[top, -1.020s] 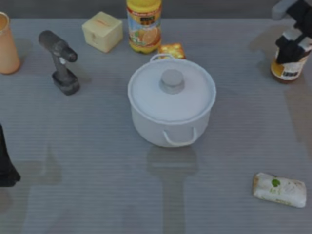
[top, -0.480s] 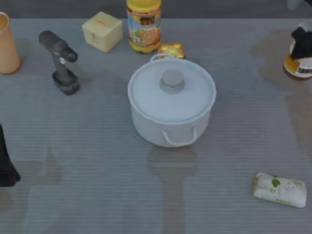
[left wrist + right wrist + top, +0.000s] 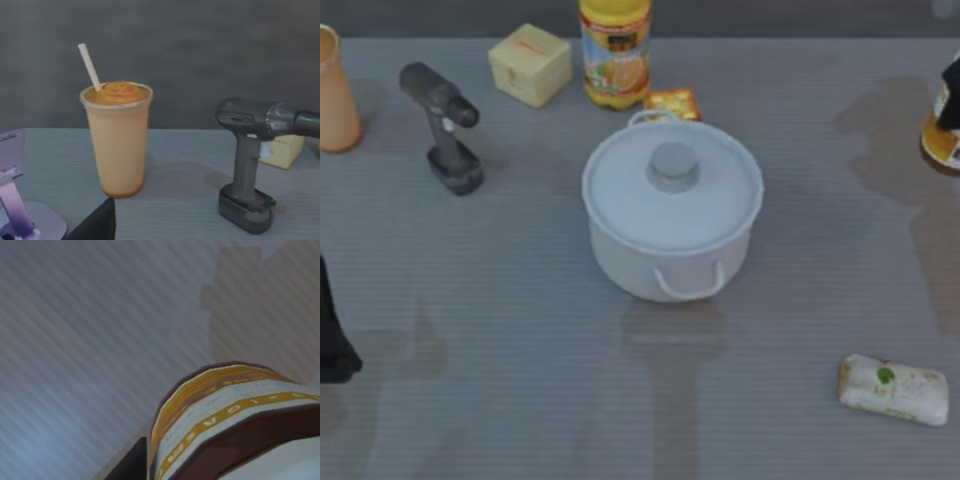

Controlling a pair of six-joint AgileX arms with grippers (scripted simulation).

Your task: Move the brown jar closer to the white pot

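The brown jar (image 3: 940, 138), with its yellow-orange and white label, is cut by the top view's right edge at the far right of the table, well apart from the white pot (image 3: 672, 205) in the middle. My right gripper (image 3: 951, 102) is shut on the jar from above. In the right wrist view the jar (image 3: 225, 410) fills the near corner, with one dark finger (image 3: 131, 464) against its side and the table below it. My left gripper (image 3: 332, 345) is parked at the left edge.
Behind the pot stand an orange juice bottle (image 3: 615, 50), a small orange packet (image 3: 672, 102) and a yellow box (image 3: 530, 63). A grey drill (image 3: 445, 125) and a smoothie cup (image 3: 335, 90) are at the back left. A white wrapped bar (image 3: 893, 390) lies front right.
My right gripper has carried the brown jar to the right, from near the back right to the very edge of the top view, farther from the pot. The left arm has not moved.
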